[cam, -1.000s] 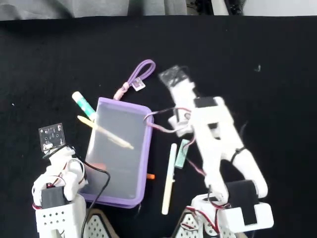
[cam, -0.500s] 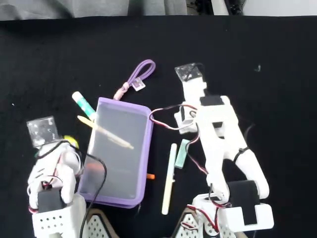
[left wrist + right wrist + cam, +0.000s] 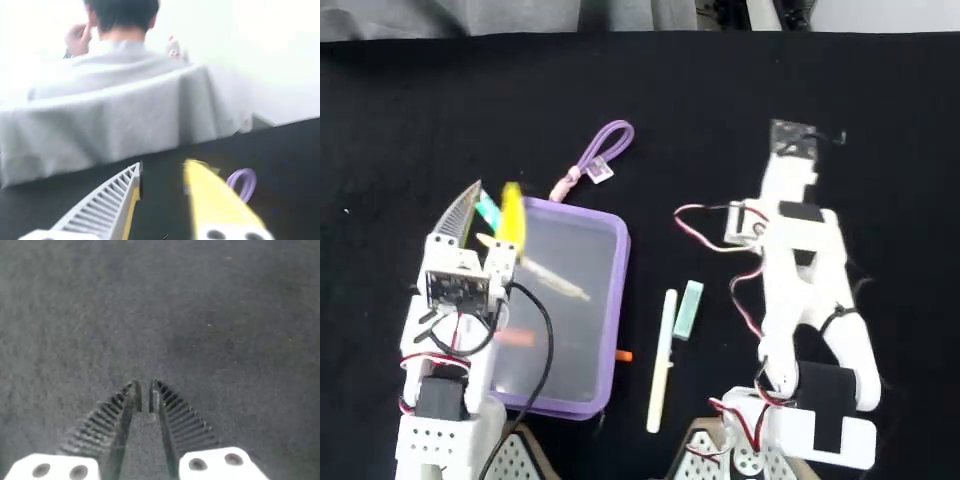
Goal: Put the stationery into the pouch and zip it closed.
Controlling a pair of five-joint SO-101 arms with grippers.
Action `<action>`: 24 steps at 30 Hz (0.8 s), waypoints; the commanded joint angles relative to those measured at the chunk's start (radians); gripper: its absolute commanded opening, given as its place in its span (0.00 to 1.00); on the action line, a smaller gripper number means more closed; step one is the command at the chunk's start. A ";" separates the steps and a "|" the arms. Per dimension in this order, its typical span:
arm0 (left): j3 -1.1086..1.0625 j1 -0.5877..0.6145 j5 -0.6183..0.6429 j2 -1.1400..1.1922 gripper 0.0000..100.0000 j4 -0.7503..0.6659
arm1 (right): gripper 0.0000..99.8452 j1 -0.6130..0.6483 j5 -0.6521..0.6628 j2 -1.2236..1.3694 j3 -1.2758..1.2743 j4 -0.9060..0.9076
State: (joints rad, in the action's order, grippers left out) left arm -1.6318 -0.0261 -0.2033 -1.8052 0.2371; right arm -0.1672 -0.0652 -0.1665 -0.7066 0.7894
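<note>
Being held agape and empty at the pouch's [image 3: 575, 300] corner is the left hand [image 3: 493, 192]; the right hand [image 3: 792, 130] is being held pinched together, empty.

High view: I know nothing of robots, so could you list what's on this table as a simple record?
Table: black cloth
Pouch: purple-edged, clear front, lying flat between the two arms
Strap: lilac loop at the pouch's far corner
Loose beside the pouch: pale pen, mint block
Left claw: open, over the pouch's far left corner
Right claw: shut, empty, off to the far right of the stationery
</note>
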 commanded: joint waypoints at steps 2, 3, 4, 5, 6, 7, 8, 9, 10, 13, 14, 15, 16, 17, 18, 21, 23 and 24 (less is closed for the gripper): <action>0.085 -0.097 -0.009 0.153 0.21 -0.071 | 0.06 -0.020 -0.032 -0.004 0.002 -0.031; 0.119 -0.108 -0.008 0.226 0.21 -0.095 | 0.06 -0.020 -0.038 -0.004 -0.001 -0.040; 0.162 -0.116 -0.008 0.315 0.21 -0.118 | 0.06 -0.020 -0.044 -0.007 -0.008 -0.049; 0.216 -0.125 -0.008 0.420 0.21 -0.140 | 0.06 -0.020 -0.048 -0.010 -0.016 -0.061; 0.283 -0.136 -0.008 0.535 0.21 -0.152 | 0.06 -0.020 -0.051 -0.010 -0.022 -0.072; 0.358 -0.150 -0.011 0.666 0.21 -0.161 | 0.06 -0.020 -0.055 -0.010 -0.027 -0.081; 0.441 -0.163 -0.014 0.807 0.21 -0.163 | 0.06 -0.020 -0.060 -0.010 -0.030 -0.087; 0.532 -0.179 -0.014 0.951 0.21 -0.158 | 0.06 -0.020 -0.064 -0.010 -0.035 -0.089; 0.616 -0.197 -0.014 1.091 0.21 -0.157 | 0.06 -0.021 -0.063 -0.012 -0.036 -0.084; 0.863 -0.243 -0.015 1.485 0.20 -0.157 | 0.06 -0.035 -0.064 -0.012 -0.033 -0.089; 0.938 -0.266 -0.015 1.600 0.20 -0.157 | 0.06 -0.043 -0.064 -0.012 -0.033 -0.089; 1.010 -0.285 -0.015 1.695 0.20 -0.157 | 0.06 -0.051 -0.066 -0.012 -0.031 -0.089; 1.079 -0.295 -0.017 1.780 0.20 -0.157 | 0.06 -0.058 -0.066 -0.012 -0.031 -0.089; 1.144 -0.300 -0.017 1.854 0.20 -0.158 | 0.06 -0.066 -0.066 -0.012 -0.031 -0.089; 1.207 -0.300 -0.017 1.919 0.20 -0.160 | 0.06 -0.072 -0.066 -0.012 -0.031 -0.089; 1.362 -0.274 -0.015 2.065 0.20 -0.158 | 0.06 -0.075 -0.066 -0.012 -0.022 -0.089; 1.426 -0.243 -0.017 2.131 0.20 -0.158 | 0.06 -0.075 -0.066 -0.012 -0.018 -0.089; 1.451 -0.222 -0.017 2.157 0.20 -0.158 | 0.06 -0.075 -0.066 -0.012 -0.016 -0.089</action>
State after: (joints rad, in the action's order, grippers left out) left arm -0.3261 -0.2961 -0.2125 0.2938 0.0974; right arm -0.2256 -0.1189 -0.1649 -0.7480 0.7158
